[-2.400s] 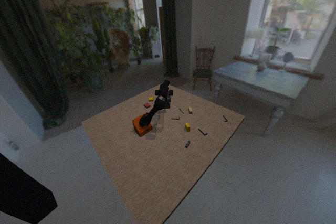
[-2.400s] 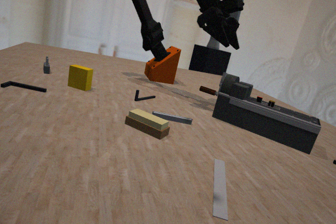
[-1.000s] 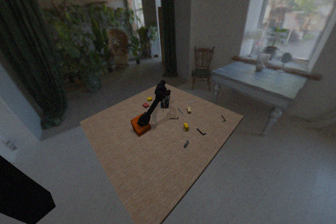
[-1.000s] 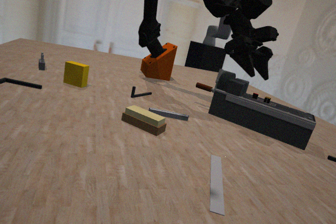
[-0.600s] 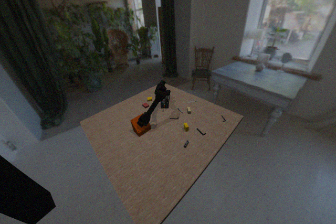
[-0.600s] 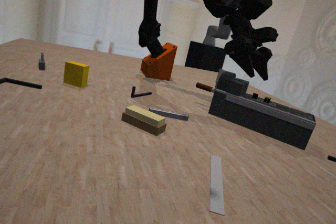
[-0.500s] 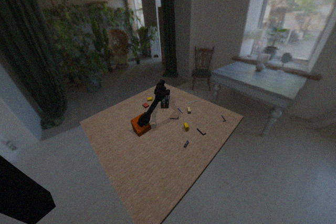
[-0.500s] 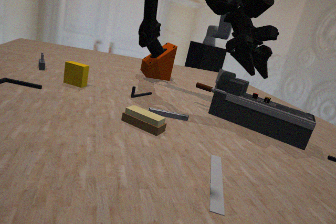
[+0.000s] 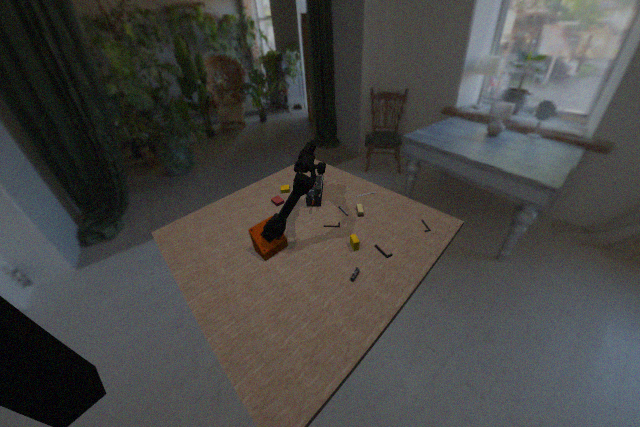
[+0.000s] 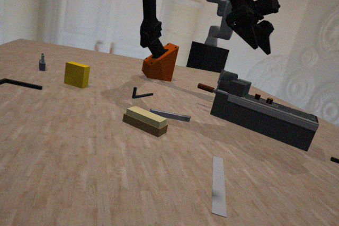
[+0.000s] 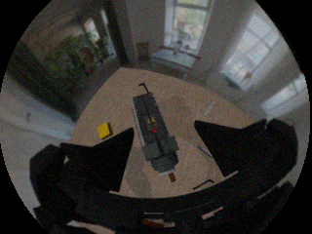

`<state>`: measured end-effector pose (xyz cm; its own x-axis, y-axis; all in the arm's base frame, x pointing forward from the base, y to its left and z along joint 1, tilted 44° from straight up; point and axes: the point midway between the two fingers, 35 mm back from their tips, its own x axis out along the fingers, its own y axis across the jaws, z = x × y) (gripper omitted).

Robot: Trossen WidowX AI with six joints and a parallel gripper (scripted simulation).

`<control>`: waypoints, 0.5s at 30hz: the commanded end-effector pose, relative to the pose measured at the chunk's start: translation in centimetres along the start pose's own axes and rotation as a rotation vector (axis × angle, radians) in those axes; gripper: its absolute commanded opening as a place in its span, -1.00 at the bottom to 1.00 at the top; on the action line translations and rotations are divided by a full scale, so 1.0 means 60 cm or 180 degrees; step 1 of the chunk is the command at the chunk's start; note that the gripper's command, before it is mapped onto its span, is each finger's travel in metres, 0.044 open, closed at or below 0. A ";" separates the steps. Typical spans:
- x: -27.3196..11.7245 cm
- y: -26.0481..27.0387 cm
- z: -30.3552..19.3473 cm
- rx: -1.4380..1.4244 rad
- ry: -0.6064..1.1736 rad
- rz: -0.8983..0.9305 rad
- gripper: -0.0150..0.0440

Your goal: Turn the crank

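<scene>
The dark grey machine (image 9: 310,199) (image 10: 260,125) (image 11: 144,111) stands on the table. Its brown crank handle (image 10: 205,87) (image 11: 172,177) sticks out at the end with the round housing, low beside it in the wrist view. The red pointer (image 10: 257,96) (image 11: 154,131) sits on top, between that housing and the brass zero marks (image 10: 269,100) (image 11: 150,120); it is not level with them. My gripper (image 10: 262,51) (image 11: 164,127) is open and empty. It hangs above the machine's top, clear of it, and does not touch the handle.
An upright yellow block (image 9: 354,242) (image 10: 73,74), a cream-and-brown block (image 9: 360,209) (image 10: 144,120), a grey bar (image 10: 171,115), a flat strip (image 10: 218,185) and black hex keys lie around. Another yellow block (image 9: 284,188) (image 11: 104,131) and a red block (image 9: 277,200) lie on the machine's other side.
</scene>
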<state>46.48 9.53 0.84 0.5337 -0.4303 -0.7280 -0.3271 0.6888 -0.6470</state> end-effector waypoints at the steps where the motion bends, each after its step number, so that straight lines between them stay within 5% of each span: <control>1: -0.018 -0.013 -0.027 -0.0091 0.0007 0.0127 1.00; 15: -0.087 -0.043 -0.117 -0.0359 -0.0140 0.0533 1.00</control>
<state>40.72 6.52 4.54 0.5109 -0.3123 -0.8009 -0.4638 0.6843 -0.5627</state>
